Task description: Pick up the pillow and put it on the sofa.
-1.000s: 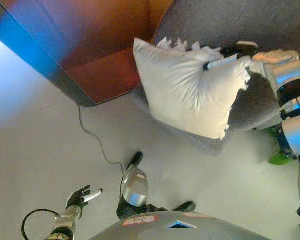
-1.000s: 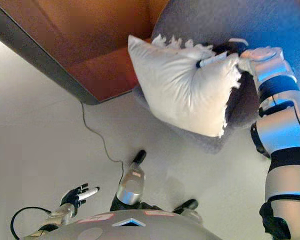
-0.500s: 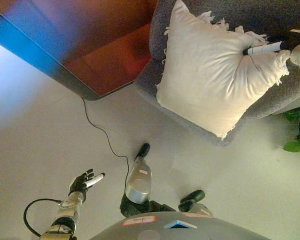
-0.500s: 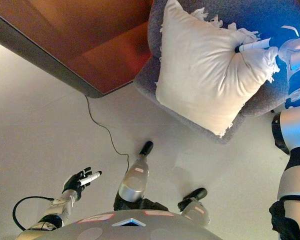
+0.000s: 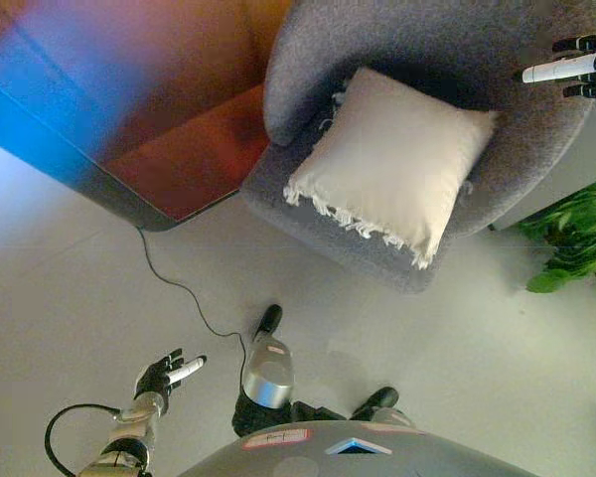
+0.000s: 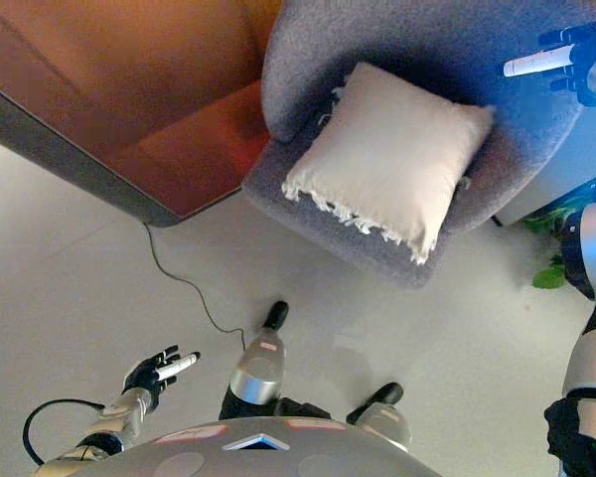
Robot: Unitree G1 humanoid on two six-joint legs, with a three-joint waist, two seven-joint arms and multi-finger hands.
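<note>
A cream pillow (image 5: 392,164) with a fringed edge lies on the seat of a grey armchair-style sofa (image 5: 407,40), leaning against its back. My right hand (image 5: 581,68) hovers over the sofa's right arm, open, fingers straight, apart from the pillow. My left hand (image 5: 164,375) hangs low at the lower left over the floor, open and holding nothing.
A reddish-brown wooden cabinet (image 5: 169,109) with a dark edge stands left of the sofa. A thin black cord (image 5: 184,293) runs across the pale floor (image 5: 70,258) from it. A green plant (image 5: 576,234) sits right of the sofa.
My right hand has let go of the pillow, which now rests flat on the sofa seat. The hand has drawn back to the right. The view has shifted too.
</note>
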